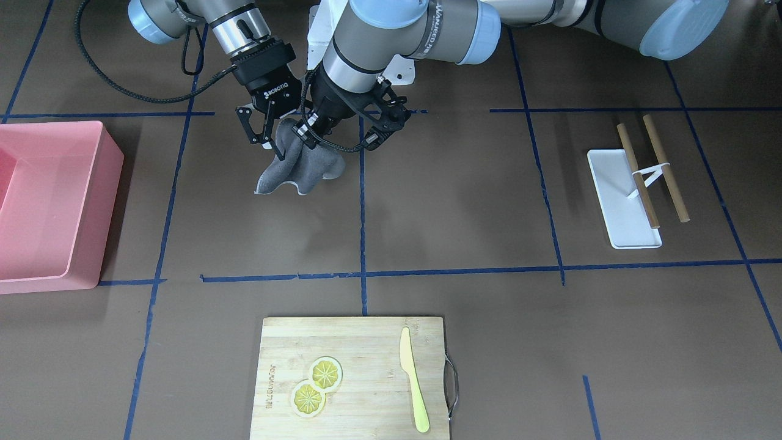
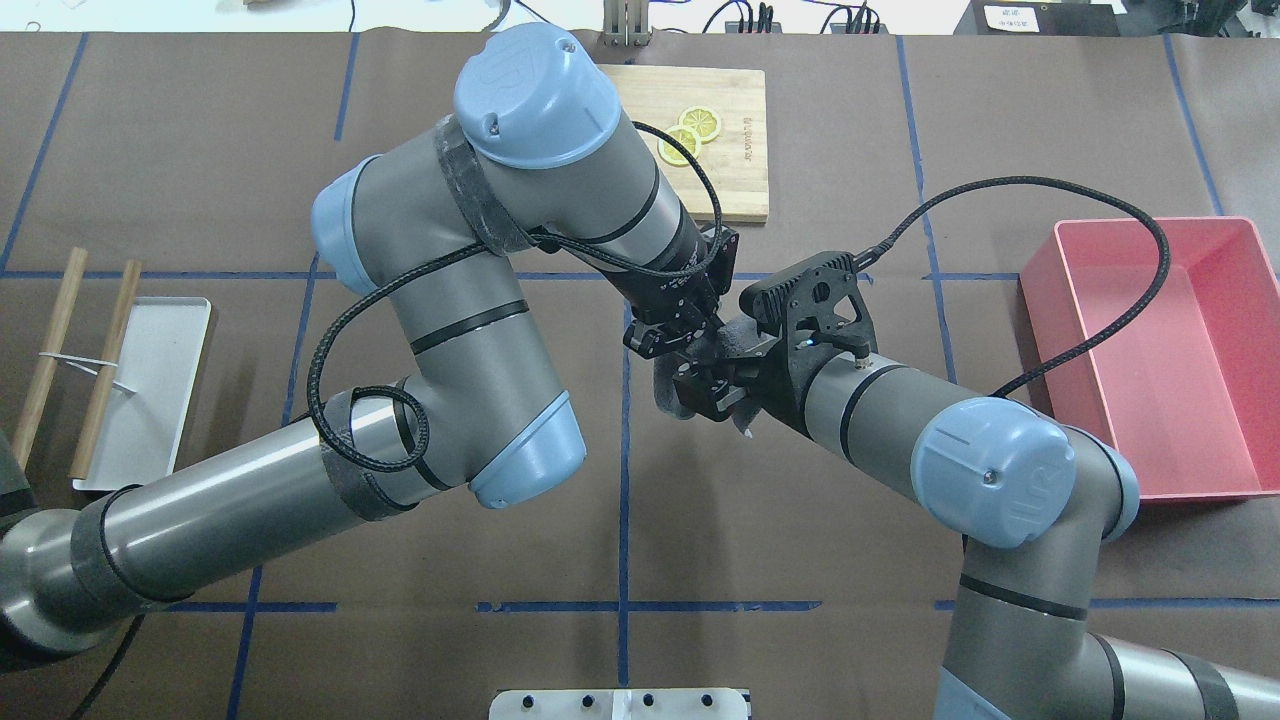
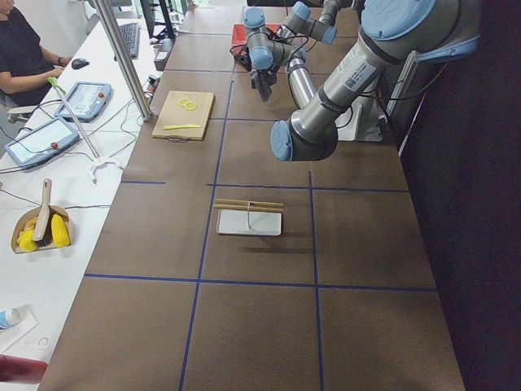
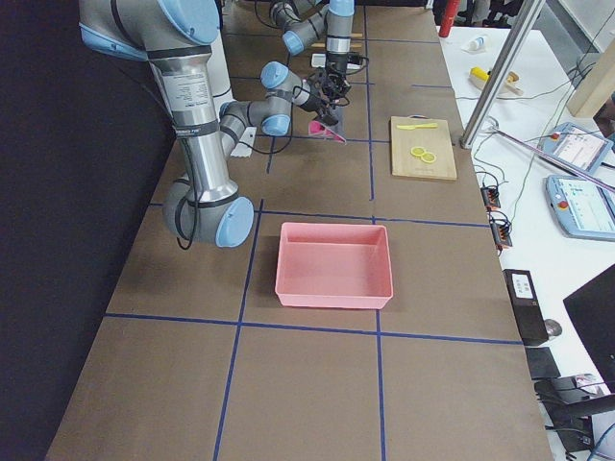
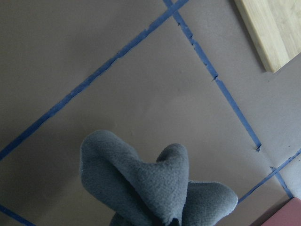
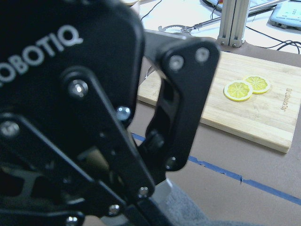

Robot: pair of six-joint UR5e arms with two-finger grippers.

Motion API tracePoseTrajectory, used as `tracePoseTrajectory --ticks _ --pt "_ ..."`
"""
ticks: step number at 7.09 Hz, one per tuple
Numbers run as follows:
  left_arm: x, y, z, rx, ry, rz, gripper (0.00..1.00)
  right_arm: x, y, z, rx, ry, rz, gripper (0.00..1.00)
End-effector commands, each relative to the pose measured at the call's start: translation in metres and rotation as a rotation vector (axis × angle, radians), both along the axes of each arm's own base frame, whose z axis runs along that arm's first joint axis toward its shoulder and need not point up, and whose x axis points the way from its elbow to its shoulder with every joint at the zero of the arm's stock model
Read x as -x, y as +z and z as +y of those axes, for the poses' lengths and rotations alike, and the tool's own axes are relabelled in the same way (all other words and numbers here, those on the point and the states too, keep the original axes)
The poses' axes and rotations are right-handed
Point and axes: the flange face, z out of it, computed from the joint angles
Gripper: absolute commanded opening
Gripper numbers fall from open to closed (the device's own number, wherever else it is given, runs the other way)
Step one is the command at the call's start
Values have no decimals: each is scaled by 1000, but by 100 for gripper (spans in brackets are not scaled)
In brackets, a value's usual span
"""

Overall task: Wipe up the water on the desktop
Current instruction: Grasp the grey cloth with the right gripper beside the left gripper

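Note:
A grey cloth (image 1: 302, 168) hangs bunched from my left gripper (image 1: 319, 142), which is shut on its top and holds it above the dark-brown desktop (image 1: 458, 201). The cloth also shows in the left wrist view (image 5: 155, 183) and at the bottom of the right wrist view (image 6: 188, 212). My right gripper (image 1: 264, 142) is open right beside the cloth's upper edge, one finger against it. In the overhead view both grippers meet mid-table, left (image 2: 672, 340) and right (image 2: 705, 392). No water shows clearly on the desktop.
A wooden cutting board (image 1: 360, 342) with two lemon slices (image 1: 316, 385) and a yellow knife (image 1: 413, 379) lies at the operators' edge. A pink bin (image 1: 91, 201) stands on the robot's right. A white tray (image 1: 617, 201) with two wooden sticks (image 1: 666, 171) lies on its left.

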Motion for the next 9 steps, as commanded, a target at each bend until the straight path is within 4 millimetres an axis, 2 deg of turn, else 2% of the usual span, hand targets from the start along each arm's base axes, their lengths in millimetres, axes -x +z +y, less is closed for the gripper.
tracePoseTrajectory --ticks 1,2,3,4,5,6,7,8,9 --pt "1 0 3 7 11 6 0 4 1 6 -6 6 5 74" --pt "2 -1 4 6 11 8 0 3 3 5 -7 9 9 52" --pt "2 -1 4 5 11 9 0 1 3 5 -6 12 8 37" --pt "2 -1 4 4 11 10 1 2 4 6 -11 28 12 28" --pt "2 -1 4 3 11 11 6 3 5 8 -13 34 16 18" --pt "2 -3 4 -1 12 15 18 5 5 11 -17 41 17 9" --pt "6 -4 4 -14 12 22 53 8 5 14 -24 55 22 6" --pt "9 -5 1 -20 7 24 72 8 5 16 -26 61 23 5" --pt "22 -9 -8 -26 -14 33 73 8 5 16 -26 61 23 5"
